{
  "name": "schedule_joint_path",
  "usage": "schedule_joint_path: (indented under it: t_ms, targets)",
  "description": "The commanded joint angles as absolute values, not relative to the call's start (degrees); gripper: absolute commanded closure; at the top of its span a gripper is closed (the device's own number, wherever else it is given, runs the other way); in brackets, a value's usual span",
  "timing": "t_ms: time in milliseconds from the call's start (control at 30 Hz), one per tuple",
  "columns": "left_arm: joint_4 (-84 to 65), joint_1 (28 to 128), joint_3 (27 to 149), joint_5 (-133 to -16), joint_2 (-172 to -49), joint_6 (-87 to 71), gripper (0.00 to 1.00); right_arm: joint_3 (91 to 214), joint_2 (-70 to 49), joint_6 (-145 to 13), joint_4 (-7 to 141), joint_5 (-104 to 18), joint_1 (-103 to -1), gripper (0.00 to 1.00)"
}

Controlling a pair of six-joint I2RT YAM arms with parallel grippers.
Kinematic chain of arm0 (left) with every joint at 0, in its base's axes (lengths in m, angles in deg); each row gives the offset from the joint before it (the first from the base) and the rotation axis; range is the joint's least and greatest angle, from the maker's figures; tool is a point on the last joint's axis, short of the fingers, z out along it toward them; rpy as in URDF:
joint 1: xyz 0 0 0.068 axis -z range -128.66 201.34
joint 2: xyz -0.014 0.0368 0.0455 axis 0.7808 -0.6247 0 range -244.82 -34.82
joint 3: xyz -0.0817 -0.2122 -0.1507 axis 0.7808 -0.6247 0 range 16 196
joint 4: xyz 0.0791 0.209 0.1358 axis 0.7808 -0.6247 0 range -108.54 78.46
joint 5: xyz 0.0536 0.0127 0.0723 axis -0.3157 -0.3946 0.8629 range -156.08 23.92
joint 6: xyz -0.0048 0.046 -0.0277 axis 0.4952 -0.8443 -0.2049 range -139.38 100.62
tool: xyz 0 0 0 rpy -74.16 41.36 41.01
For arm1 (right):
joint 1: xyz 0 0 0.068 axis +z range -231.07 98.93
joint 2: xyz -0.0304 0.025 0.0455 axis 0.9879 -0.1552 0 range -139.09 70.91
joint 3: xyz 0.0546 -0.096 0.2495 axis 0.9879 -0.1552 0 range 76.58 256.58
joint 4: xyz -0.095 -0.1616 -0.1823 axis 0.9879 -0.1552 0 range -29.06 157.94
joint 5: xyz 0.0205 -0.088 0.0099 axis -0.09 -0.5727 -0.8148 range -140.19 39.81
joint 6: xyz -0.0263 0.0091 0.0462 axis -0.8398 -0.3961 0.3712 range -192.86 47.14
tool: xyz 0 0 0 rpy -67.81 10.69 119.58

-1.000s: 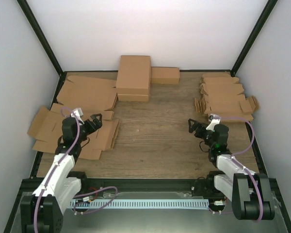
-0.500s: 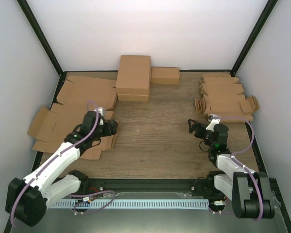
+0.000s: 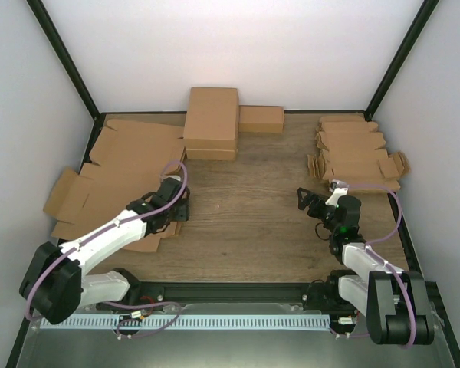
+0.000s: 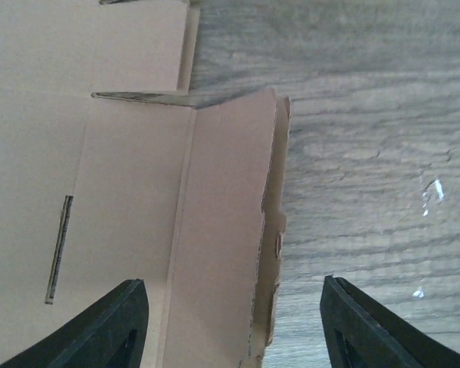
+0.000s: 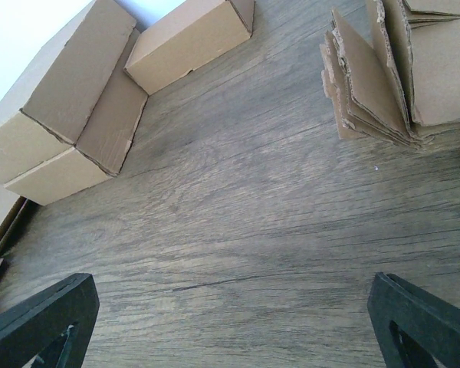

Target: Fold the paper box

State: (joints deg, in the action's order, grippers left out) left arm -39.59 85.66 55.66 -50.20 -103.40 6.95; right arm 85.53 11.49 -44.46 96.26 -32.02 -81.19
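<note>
Hovering low, the left hand is held open astride an edge flap of the paper box, which is laid flat at the left of the table; the right hand is held wide open above bare wood.

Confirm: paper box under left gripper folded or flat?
Flat: paper box lies spread on the table, flaps out; left gripper open over its right edge.

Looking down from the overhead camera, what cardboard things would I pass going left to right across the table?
Flat paper box → stacked folded boxes → small short box → pile of notched blanks.
</note>
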Motion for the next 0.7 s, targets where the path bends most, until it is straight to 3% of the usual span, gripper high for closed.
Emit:
schedule_joint_path:
  t_ms: [0, 67, 567, 667]
  targets:
    - [-40.3, 86.3, 57.3, -48.5, -105.5, 5.7, 0.41, 88.1, 11.3, -43.8, 95.7, -32.8, -80.6, 0.0]
    - [-41.1, 86.4, 57.8, -46.7, -106.5, 6.0, 0.48, 88.2, 11.4, -43.8, 95.6, -32.8, -80.6, 0.0]
    - [-40.6, 86.7, 58.6, -45.7, -112.9, 5.5, 0.51, 88.7, 10.4, -43.8, 95.4, -32.7, -80.6, 0.0]
    - [-41.3, 86.9, 58.9, -44.2, -113.9, 5.7, 0.57, 88.9, 10.0, -43.9, 95.4, -32.6, -80.6, 0.0]
